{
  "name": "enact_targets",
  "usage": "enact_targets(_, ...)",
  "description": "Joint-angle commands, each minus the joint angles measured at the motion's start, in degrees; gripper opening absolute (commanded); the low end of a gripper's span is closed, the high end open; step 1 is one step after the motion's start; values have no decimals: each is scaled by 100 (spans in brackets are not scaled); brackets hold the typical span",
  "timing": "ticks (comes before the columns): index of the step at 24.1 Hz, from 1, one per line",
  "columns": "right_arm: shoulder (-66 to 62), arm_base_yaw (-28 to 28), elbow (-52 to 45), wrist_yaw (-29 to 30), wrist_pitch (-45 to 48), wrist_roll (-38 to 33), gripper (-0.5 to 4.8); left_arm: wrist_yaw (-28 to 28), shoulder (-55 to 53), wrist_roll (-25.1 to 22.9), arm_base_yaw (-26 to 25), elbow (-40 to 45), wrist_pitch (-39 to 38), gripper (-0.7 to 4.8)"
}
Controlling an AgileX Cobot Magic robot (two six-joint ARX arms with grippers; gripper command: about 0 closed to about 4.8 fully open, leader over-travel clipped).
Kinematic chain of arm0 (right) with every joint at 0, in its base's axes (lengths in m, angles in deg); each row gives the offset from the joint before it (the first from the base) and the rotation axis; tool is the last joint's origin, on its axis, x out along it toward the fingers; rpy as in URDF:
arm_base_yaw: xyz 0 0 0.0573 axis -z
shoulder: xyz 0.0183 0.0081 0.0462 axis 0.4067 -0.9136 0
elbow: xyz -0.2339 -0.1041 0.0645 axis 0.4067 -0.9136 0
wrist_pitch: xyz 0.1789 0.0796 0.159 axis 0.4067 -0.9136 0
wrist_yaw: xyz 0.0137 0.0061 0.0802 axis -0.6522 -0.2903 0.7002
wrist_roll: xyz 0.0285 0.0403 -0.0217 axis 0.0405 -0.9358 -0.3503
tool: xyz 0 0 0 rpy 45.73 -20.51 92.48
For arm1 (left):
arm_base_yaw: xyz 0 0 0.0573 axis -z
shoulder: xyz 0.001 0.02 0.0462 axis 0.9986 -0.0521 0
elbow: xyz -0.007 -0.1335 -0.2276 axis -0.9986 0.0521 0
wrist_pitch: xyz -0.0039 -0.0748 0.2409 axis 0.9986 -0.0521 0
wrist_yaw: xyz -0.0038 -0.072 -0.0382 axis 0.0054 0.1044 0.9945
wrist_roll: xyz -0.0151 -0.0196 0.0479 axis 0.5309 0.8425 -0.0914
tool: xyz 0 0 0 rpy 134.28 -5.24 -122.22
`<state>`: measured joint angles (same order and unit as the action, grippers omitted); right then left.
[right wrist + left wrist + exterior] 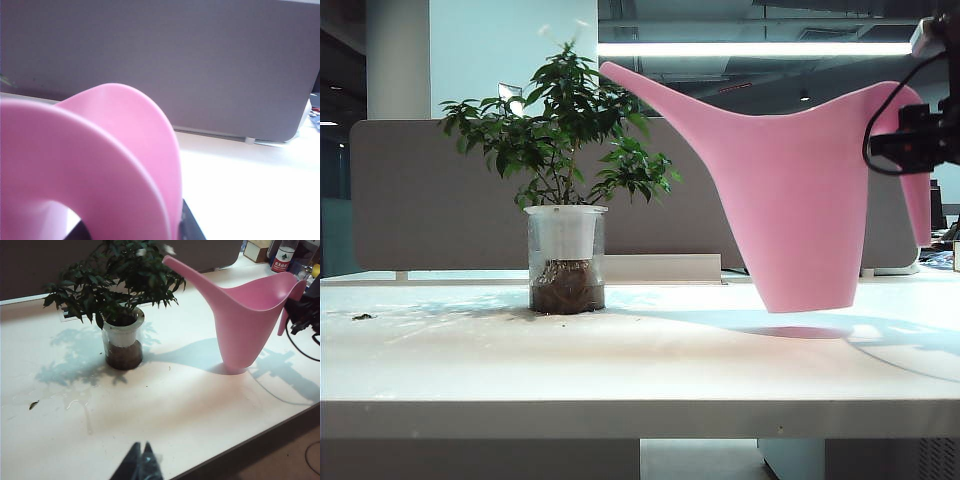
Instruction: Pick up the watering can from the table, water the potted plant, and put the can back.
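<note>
We see the pink watering can held just clear of the bench, right of the potted plant, its spout reaching the leaves. The right claw grips its arched handle; the left claw hangs closed near the front edge. We judge the plastic smooth, stiff and light, so the handle suits best.
</note>
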<state>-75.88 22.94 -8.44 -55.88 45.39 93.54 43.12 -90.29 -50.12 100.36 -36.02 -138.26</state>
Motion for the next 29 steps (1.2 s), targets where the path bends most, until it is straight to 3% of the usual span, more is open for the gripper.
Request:
enact_targets(1,-361,105,50,-35,968,-170,-6,20,9,-4,0,-15,39,-5)
enact_targets(3,-730,323,55,-79,1471,-173,-6,20,9,-2,0,-15,42,-5)
enact_targets(7,-1102,809,160,0,1480,-175,-6,20,9,-2,0,-15,42,-5)
enact_targets(14,-1572,918,476,702,1462,-175,-5,22,9,-2,0,-15,37,-5)
enact_targets(16,-1628,901,476,702,1390,-175,42,17,9,-2,0,-15,42,-5)
enact_targets(17,-1631,901,476,702,1384,-175,134,20,9,-2,0,-15,39,-5)
enact_targets(21,-1628,901,472,702,1405,-175,258,20,9,-2,0,-15,42,-5)
enact_targets(25,-1552,848,396,717,1392,-216,447,20,9,-2,0,-15,39,-5)
enact_targets(29,-1237,846,79,675,1392,-214,465,20,9,-2,0,-15,42,-5)
